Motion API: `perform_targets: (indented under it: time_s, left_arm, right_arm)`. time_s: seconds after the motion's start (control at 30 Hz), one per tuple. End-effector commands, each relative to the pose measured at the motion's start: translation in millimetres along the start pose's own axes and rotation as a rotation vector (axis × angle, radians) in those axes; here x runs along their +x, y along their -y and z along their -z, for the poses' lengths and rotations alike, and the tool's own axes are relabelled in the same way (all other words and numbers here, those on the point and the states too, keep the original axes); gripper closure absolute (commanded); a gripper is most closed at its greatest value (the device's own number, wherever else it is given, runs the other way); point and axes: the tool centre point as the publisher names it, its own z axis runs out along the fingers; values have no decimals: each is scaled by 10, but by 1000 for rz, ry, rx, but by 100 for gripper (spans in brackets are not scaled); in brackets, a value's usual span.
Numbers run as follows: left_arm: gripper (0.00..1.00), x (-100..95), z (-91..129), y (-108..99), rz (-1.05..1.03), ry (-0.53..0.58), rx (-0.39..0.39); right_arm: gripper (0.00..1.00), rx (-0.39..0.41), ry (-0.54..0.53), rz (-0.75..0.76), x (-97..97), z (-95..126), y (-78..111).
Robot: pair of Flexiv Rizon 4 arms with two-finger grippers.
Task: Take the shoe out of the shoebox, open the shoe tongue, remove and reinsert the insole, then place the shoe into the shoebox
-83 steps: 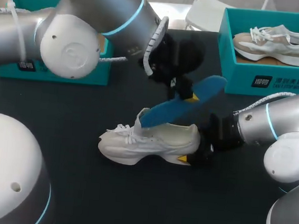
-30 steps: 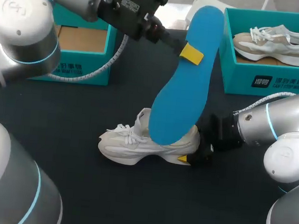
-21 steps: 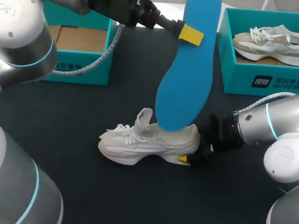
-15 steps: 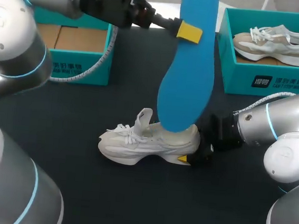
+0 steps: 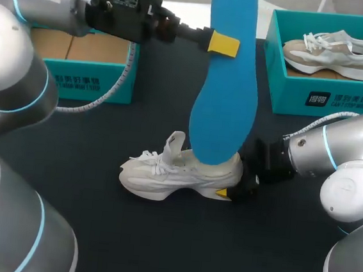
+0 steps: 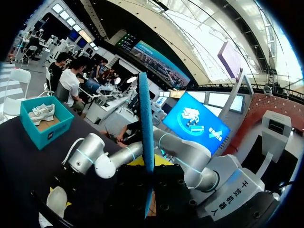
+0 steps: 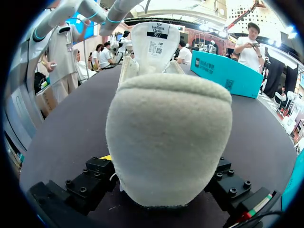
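Left claw (image 5: 224, 43) is clamped on the blue insole (image 5: 224, 95) and holds it upright above the shoe (image 5: 178, 172), lower end well clear of the shoe's opening. Right claw (image 5: 231, 187) grips the heel from both sides. The shoe stands on the dark tabletop (image 5: 158, 243), toe pointing away from that claw, well apart from the open shoebox (image 5: 90, 83).

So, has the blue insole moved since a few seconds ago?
Yes. The insole has swung up from lying low across the white shoe, which stayed put, to nearly upright in the left end effector.
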Motion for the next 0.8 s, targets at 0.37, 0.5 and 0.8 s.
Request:
perform_targets:
  time_s: [0.37,0.5,0.8]
  left_arm:
    - [100,400,-129,-114,171,-2,40]
    - [100,489,-167,-153,203,-38,4]
    - [100,604,-199,-291,240,-79,-24]
  right_arm:
    - [100,5,0,0,-3,-14,19]
    - [100,5,0,0,-3,-14,19]
    - [100,5,0,0,-3,-14,19]
